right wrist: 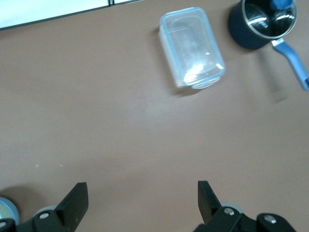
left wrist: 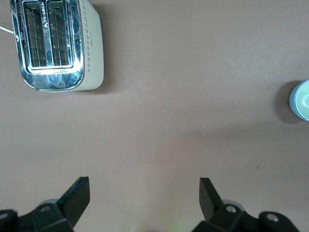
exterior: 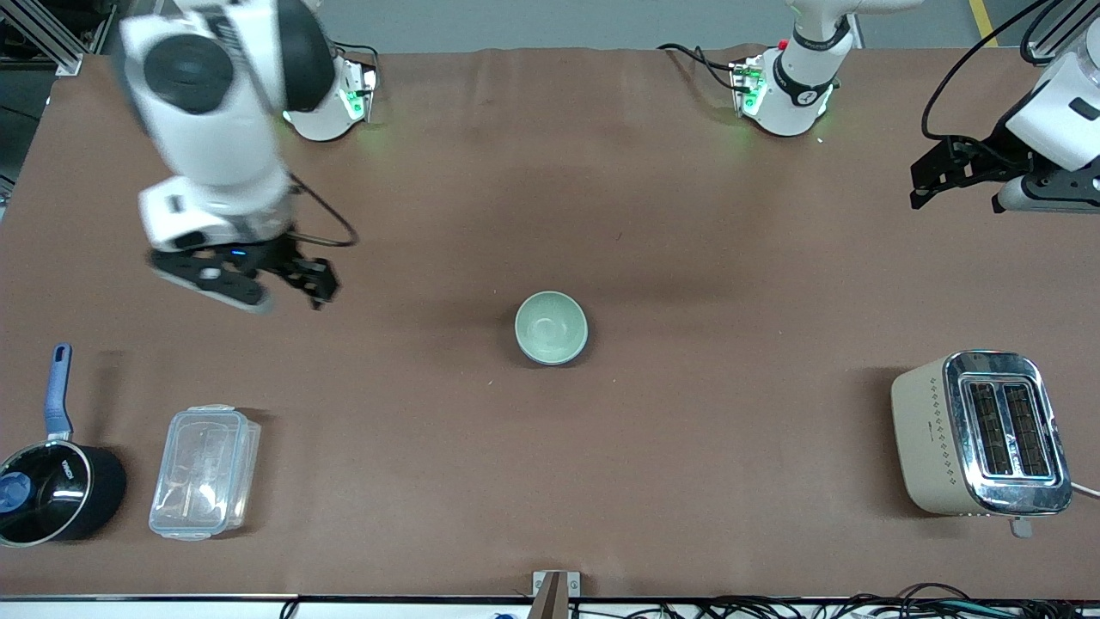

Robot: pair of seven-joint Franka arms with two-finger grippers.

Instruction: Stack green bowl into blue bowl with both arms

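Observation:
The pale green bowl point(exterior: 550, 325) sits nested in the blue bowl, of which only a thin blue outer edge point(exterior: 574, 356) shows, at the middle of the table. The pair also shows at the edge of the left wrist view point(left wrist: 302, 99) and in a corner of the right wrist view point(right wrist: 6, 210). My right gripper point(exterior: 279, 288) is open and empty, in the air over bare table toward the right arm's end. My left gripper point(exterior: 958, 199) is open and empty, raised over the left arm's end. Both wrist views show open jaws, the left point(left wrist: 145, 195) and the right point(right wrist: 142, 198), over bare table.
A cream and chrome toaster point(exterior: 980, 434) stands near the front camera at the left arm's end. A clear lidded plastic box point(exterior: 204, 471) and a black saucepan with a blue handle point(exterior: 47, 490) lie near the front camera at the right arm's end.

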